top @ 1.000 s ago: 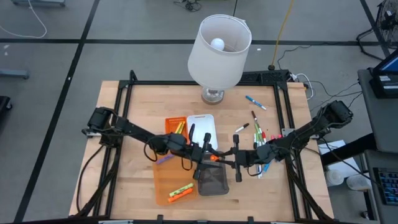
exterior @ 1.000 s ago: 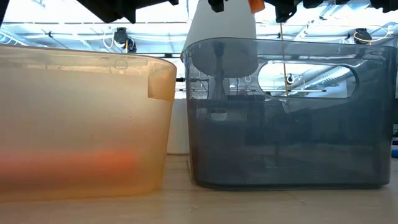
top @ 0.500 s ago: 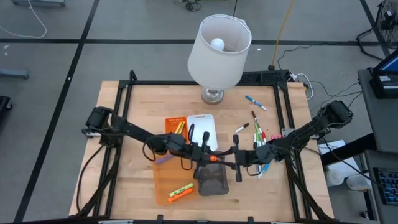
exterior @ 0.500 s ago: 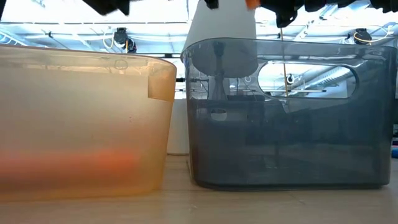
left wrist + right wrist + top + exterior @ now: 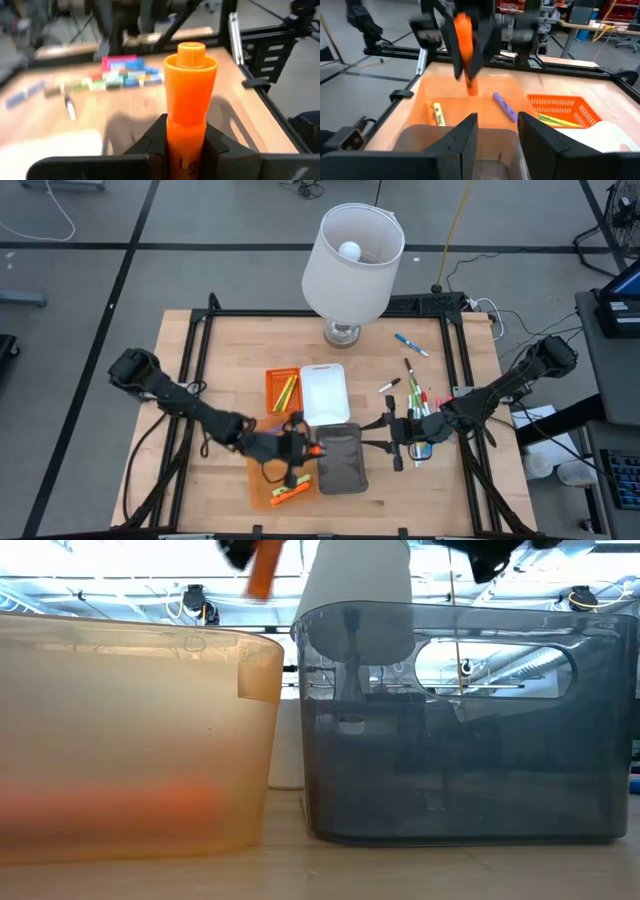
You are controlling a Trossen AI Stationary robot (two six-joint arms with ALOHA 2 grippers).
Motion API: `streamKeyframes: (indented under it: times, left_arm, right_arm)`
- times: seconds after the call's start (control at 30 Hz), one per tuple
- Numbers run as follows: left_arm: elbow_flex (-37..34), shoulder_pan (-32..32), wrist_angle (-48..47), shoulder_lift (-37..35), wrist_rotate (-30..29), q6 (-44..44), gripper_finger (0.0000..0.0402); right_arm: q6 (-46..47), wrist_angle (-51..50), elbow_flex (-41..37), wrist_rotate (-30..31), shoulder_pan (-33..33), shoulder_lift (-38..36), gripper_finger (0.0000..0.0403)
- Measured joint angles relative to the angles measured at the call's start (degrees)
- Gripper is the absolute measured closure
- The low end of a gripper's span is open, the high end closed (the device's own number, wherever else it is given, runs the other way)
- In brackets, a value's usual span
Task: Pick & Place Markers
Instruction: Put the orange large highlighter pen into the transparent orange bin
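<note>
The orange marker is clamped between the fingers of the left gripper, which holds it above the translucent orange bin near the front of the bench; in the low view the marker shows tilted above that bin's rim. Inside the bin lie a purple marker, a yellow one and an orange one side by side. The right gripper hangs just beside the grey bin, on its right, with its jaws apart and nothing between them. Behind the two bins sit a small orange basket with yellow and green markers in it, and a white tray touching it. A loose cluster of markers lies on the bench to the right, with a blue one farther back near the lamp.
</note>
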Motion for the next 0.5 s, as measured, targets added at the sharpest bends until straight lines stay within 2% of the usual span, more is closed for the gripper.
streamKeyframes:
  times: [0.1,0.2,0.3,0.4,0.5]
  left_arm:
    - [-3.41,-2.84,0.07,-0.24,-2.67,-9.19,0.0348]
    - [-6.25,-5.21,-1.17,-0.99,-1.49,-20.2,0.0348]
    - [-7.41,-6.18,-8.52,-1.01,-0.53,-29.52,0.0348]
    - [-7.49,-6.29,-16.1,-0.93,-0.49,-36.02,0.0348]
    - [-7.48,-5.97,-20.03,-0.98,-0.16,-37.43,0.0345]
  right_arm:
    - [-0.08,-0.33,0.0,-0.03,0.99,-0.82,0.0279]
    - [-0.46,-0.07,-0.01,-0.01,1.57,-1.34,0.028]
    - [-0.6,-0.06,0.01,-0.02,1.59,-1.49,0.028]
    - [-0.66,0.0,-0.01,-0.02,1.55,-1.49,0.0282]
    - [-0.69,-0.02,0.0,-0.02,1.55,-1.49,0.0284]
